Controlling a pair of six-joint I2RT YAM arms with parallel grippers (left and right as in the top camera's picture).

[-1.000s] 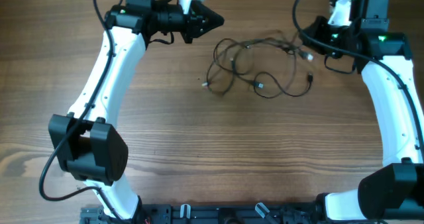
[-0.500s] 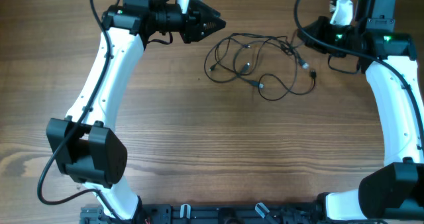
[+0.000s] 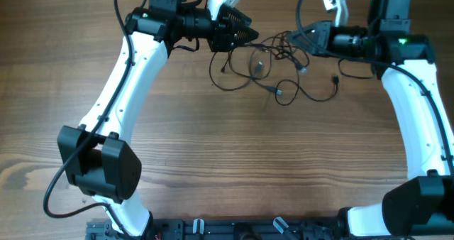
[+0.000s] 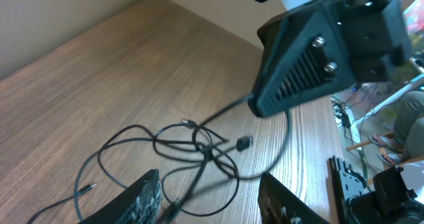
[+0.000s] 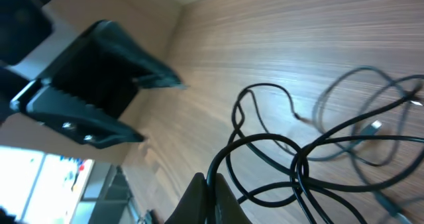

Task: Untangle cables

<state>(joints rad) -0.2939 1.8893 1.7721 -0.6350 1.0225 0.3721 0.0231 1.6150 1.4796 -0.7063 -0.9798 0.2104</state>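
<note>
The cables (image 3: 259, 66) are thin black wires with small plugs, tangled at the back middle of the wooden table. My right gripper (image 3: 293, 40) is shut on one strand at the tangle's upper right; in the right wrist view its fingers (image 5: 211, 181) pinch a black loop of the cables (image 5: 298, 164). My left gripper (image 3: 253, 35) is open at the tangle's upper left. In the left wrist view its fingers (image 4: 211, 179) stand apart, with a raised strand of the cables (image 4: 209, 148) running between them toward the right gripper (image 4: 298, 65).
A loose plug end (image 3: 279, 92) and a wide loop (image 3: 312, 94) lie on the table toward the front of the tangle. A black rail (image 3: 248, 229) runs along the front edge. The table's far edge and the wall are close behind both grippers.
Both grippers moved toward each other over the tangle. The right gripper moved left with its strand, and the tangle shifted left and bunched up.
</note>
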